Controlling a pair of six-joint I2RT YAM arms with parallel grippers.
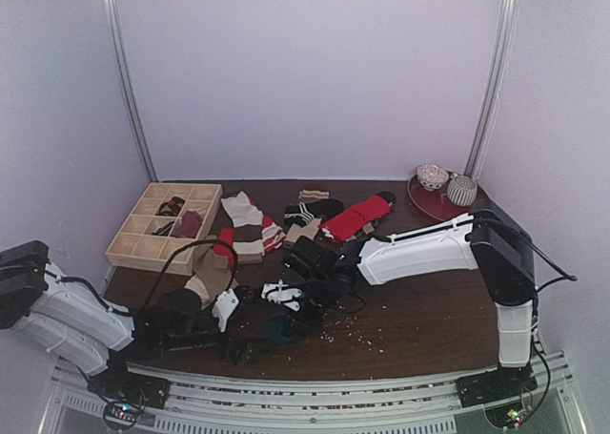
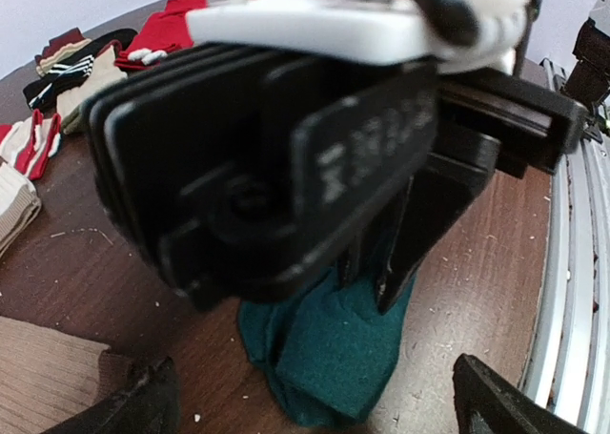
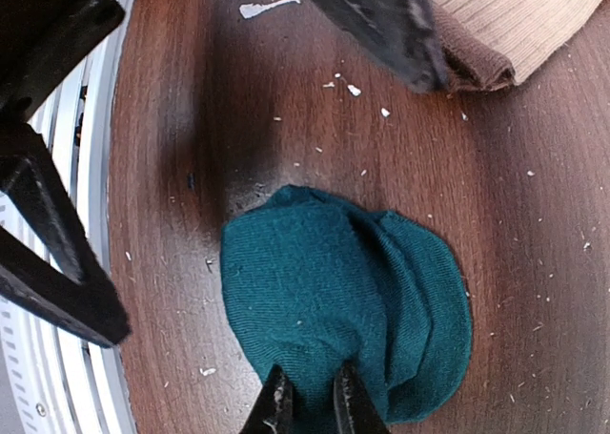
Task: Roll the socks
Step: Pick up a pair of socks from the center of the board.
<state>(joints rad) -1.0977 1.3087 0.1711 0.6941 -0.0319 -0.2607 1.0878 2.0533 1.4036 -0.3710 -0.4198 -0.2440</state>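
Two arms are at work over one brown table [image 1: 419, 310].

**Count**
- One teal sock [image 3: 343, 300] lies near the middle of the near edge, folded on itself in layers.
- One tan ribbed sock [image 3: 515, 24] lies just left of it, apart from it.
- One loose heap of socks [image 1: 305, 215] sits farther back at centre, in red, cream, brown and black. The exact number cannot be told.
- One wooden box [image 1: 129, 248] with compartments stands at the far left, and a few of its cells hold dark items.
- One red plate [image 1: 429, 203] at the far right carries two small bowls [image 1: 432, 175].

**Arms**
- The right arm reaches left from its near-right base with its white forearm nearly level.
- The right gripper [image 3: 307, 405] points down, its tips pinched together on the edge of the teal sock.
- The left arm sits low at the near left.
- The left gripper [image 2: 319, 396] aims toward the right arm's wrist, which fills its view. Its fingers [image 2: 143, 405] are spread wide on either side of the teal sock and hold nothing.
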